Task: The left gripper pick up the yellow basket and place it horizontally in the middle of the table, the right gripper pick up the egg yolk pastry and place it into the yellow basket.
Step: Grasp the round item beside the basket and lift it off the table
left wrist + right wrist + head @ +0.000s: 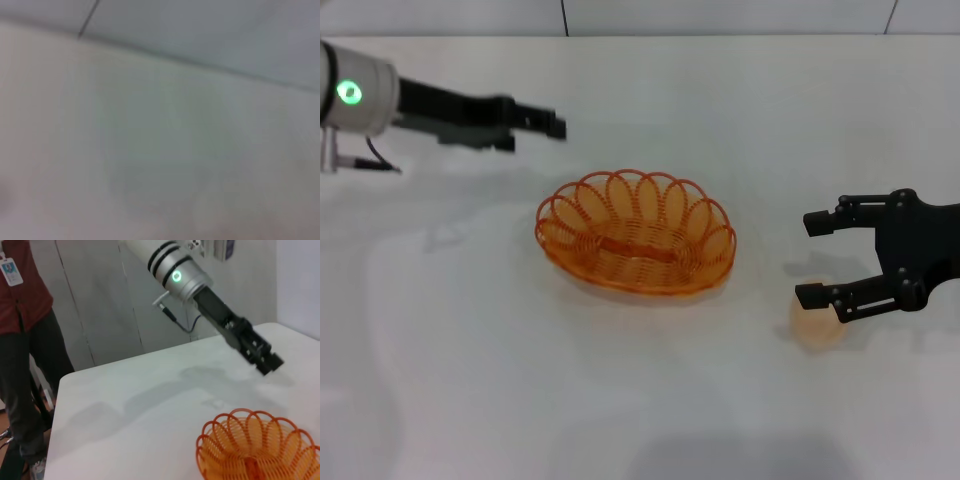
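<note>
Table [620, 420]: plain white surface; it carried everything you were working with.

Yellow basket [636, 232]: it sat empty near the table's middle, long axis running across the head view, so you could judge that step done. Oval, orange-yellow, translucent woven plastic with a looped scalloped rim. It likely handled light and springy; the rim loops gave you the natural hold.

Left gripper [535, 122]: it hung above the far left of the table, well apart from the basket and holding nothing. You could not tell from these views whether its fingers were spread or closed.

Right gripper [812, 256]: its jaws stood spread wide and empty, near the basket's right end, and the pastry lay just under the lower finger in the head view.

Egg yolk pastry [816, 326]: a small, pale, rounded lump resting on the table to the right of the basket. You should have treated it as soft and crumbly, easily crushed; I judged a gentle pinch across its widest part the safest hold.
</note>
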Robot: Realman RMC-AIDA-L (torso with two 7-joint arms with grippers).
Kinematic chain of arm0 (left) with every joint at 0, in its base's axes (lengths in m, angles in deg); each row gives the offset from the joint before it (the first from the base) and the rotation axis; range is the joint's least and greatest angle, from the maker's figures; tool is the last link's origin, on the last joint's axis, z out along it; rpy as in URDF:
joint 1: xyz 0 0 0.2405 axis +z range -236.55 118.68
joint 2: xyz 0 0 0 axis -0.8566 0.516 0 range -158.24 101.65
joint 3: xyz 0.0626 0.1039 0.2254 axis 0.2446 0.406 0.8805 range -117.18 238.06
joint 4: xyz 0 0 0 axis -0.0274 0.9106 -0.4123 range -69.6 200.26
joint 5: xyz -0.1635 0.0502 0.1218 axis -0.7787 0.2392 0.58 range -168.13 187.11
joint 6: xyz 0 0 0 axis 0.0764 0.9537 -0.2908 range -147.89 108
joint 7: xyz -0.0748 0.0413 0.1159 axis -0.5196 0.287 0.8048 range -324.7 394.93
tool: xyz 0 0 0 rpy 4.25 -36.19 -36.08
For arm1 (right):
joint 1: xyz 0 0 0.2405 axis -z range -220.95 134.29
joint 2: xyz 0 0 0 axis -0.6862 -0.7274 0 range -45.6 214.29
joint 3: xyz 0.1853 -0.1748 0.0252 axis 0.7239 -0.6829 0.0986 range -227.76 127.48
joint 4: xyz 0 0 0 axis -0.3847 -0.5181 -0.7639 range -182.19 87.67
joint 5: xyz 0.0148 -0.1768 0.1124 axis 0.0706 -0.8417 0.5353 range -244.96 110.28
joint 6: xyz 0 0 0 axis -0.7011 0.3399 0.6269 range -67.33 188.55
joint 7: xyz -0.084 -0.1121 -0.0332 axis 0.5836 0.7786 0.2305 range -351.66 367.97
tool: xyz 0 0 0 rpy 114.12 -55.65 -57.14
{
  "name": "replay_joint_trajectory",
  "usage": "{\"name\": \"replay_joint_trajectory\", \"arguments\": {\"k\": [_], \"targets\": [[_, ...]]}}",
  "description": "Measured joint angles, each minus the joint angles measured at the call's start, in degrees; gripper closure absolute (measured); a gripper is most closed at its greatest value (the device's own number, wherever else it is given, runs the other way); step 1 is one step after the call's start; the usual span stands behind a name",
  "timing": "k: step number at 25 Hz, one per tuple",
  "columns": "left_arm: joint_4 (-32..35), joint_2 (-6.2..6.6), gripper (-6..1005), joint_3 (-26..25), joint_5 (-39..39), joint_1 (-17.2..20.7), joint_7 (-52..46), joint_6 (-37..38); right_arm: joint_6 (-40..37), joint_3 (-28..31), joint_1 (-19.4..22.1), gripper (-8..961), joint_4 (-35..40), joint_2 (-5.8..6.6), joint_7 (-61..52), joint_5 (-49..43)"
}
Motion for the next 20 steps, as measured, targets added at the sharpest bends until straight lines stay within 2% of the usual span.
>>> {"name": "replay_joint_trajectory", "arguments": {"k": [5, 11, 15, 20], "targets": [[5.4, 0.07, 115, 0.0, -6.4, 2.6, 4.3, -0.7, 0.5, 0.2, 0.0, 84, -0.2, 0.0, 0.0, 0.1], [11.9, 0.2, 123, 0.0, -18.8, 8.1, 13.4, 1.2, 1.7, 0.1, -0.9, 84, -1.6, 0.0, 0.0, -0.3], [14.4, 1.05, 123, 0.1, -24.6, 11.2, 19.0, 7.1, 1.8, -0.1, -1.5, 85, -1.7, 0.0, -0.2, -1.2], [18.7, 2.41, 123, 0.5, -22.7, 13.2, 20.7, 17.5, 1.8, -0.1, -2.2, 85, -1.4, 0.07, -0.8, -2.6]]}}
